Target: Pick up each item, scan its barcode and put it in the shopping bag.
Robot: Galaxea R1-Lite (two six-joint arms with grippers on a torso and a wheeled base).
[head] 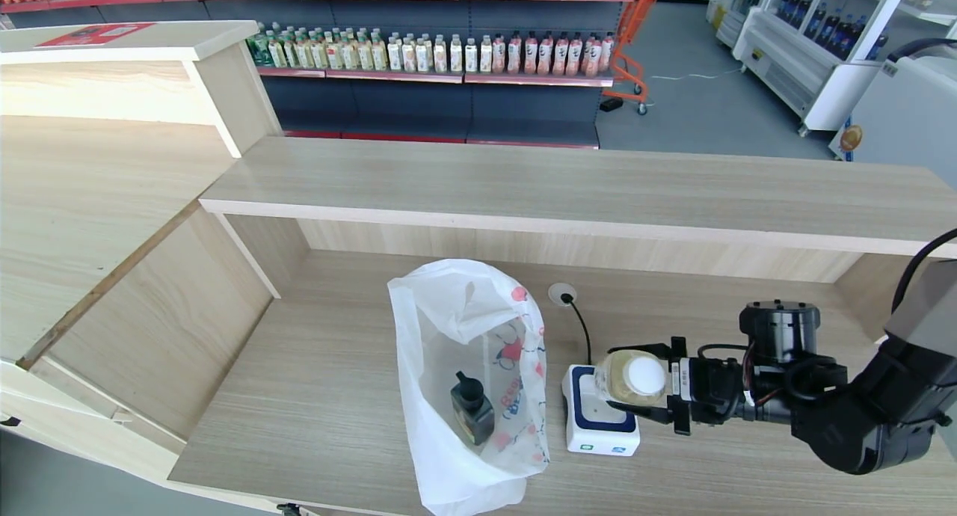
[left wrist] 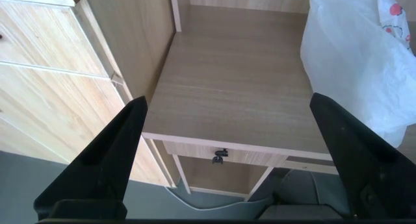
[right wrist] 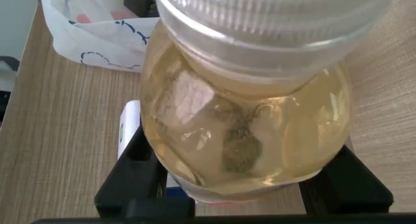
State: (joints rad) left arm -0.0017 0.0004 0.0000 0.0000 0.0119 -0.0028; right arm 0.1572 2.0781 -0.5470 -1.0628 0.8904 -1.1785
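Bottle (head: 614, 379) of pale yellow liquid, white cap (head: 647, 376) turned up toward the head camera, sits pinched in the right tool (head: 632, 379). The tool's black fingers (head: 626, 350) press its sides from 12 and 6 o'clock, and the arm comes in from 3 o'clock. The bottle hangs upright over the 1 o'clock corner of the barcode scanner (head: 598, 428), a white box with a blue-framed top standing on the desk (head: 299, 396). A black cable (head: 580, 325) runs from the scanner toward 12 o'clock to a round port (head: 561, 293) in the desktop.

In the right wrist view the bottle (right wrist: 247, 139) has a dark clump floating in the liquid, with black fingers (right wrist: 130, 182) on either side and an edge of the scanner (right wrist: 129, 130) beneath.

The shopping bag (head: 448, 314), thin white plastic with red and blue print, stands open just beside the scanner at its 9 o'clock. A dark bottle with a black pump top (head: 472, 409) lies inside, near the bottom.

The left tool (left wrist: 227, 100) is spread wide and holds nothing; it hangs over the near edge of the desk (left wrist: 234, 87), at 9 o'clock of the bag (left wrist: 357, 62).

At 12 o'clock, past a raised wooden ledge (head: 583, 187), store shelves (head: 448, 52) carry rows of drinks. An orange trolley (head: 635, 45) and glass-fronted chillers (head: 807, 37) stand toward 1 and 2 o'clock.
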